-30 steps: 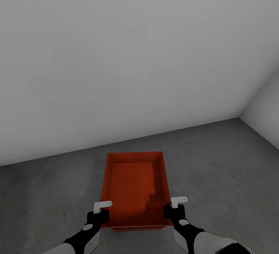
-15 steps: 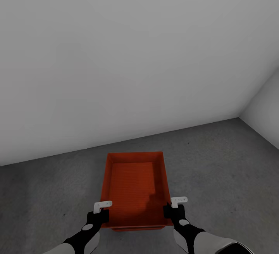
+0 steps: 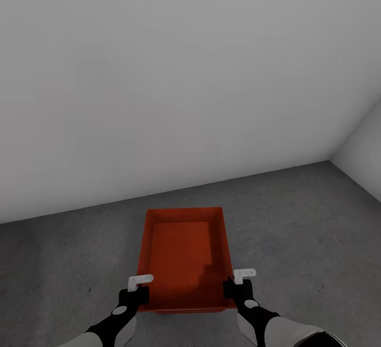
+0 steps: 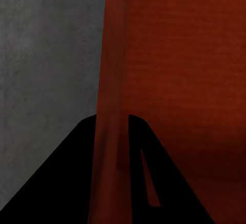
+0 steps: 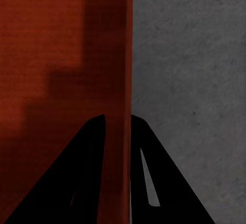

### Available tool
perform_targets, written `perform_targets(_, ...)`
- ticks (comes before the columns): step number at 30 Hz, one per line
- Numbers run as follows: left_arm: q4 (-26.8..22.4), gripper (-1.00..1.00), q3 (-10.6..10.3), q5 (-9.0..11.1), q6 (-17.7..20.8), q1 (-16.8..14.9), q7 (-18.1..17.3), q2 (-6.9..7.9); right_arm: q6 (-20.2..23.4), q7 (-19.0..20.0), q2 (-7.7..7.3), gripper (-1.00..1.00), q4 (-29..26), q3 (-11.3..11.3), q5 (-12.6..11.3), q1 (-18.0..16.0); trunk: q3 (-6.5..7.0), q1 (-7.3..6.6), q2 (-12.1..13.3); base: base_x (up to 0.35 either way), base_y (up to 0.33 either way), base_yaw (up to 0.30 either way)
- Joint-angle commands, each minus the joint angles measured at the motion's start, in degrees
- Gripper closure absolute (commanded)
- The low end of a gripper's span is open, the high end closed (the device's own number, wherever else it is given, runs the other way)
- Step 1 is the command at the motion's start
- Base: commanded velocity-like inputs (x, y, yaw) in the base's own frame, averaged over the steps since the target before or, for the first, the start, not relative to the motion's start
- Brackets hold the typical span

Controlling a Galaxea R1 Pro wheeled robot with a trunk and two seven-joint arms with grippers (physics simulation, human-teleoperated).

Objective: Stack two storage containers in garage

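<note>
Looking down from the robot's head, the left gripper [image 3: 138, 290] clamps the left wall of an orange-red bin [image 3: 182, 254], near the corner closest to the robot. Seen from the left wrist, its two dark fingers [image 4: 72, 183] sit one on each side of that thin wall, pressed against it. The bin is open-topped and empty, held out in front of the robot between both arms, with grey concrete floor [image 3: 307, 220] showing around it; whether its base touches the floor cannot be told. A plain pale wall [image 3: 174, 72] rises behind. The right gripper [image 3: 239, 286] grips the bin's right wall in the same way, its fingers [image 5: 169, 183] closed on either side of the rim.
</note>
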Motion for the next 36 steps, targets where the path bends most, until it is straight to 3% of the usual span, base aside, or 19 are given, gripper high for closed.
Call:
perform_targets(1,-0.1,1.0,0.4,-0.3,-0.1,-0.1,0.7,-0.41,-0.2,0.0,0.56,1.0,0.2,-0.5,-0.3,0.0,-0.06,0.0,0.0,0.0,0.0,0.018)
perform_targets(36,0.2,1.0,0.4,-0.3,0.0,-0.1,0.7,-0.41,-0.2,0.0,0.56,1.0,0.2,-0.5,-0.3,0.0,-0.09,0.0,0.0,0.0,0.0,0.001)
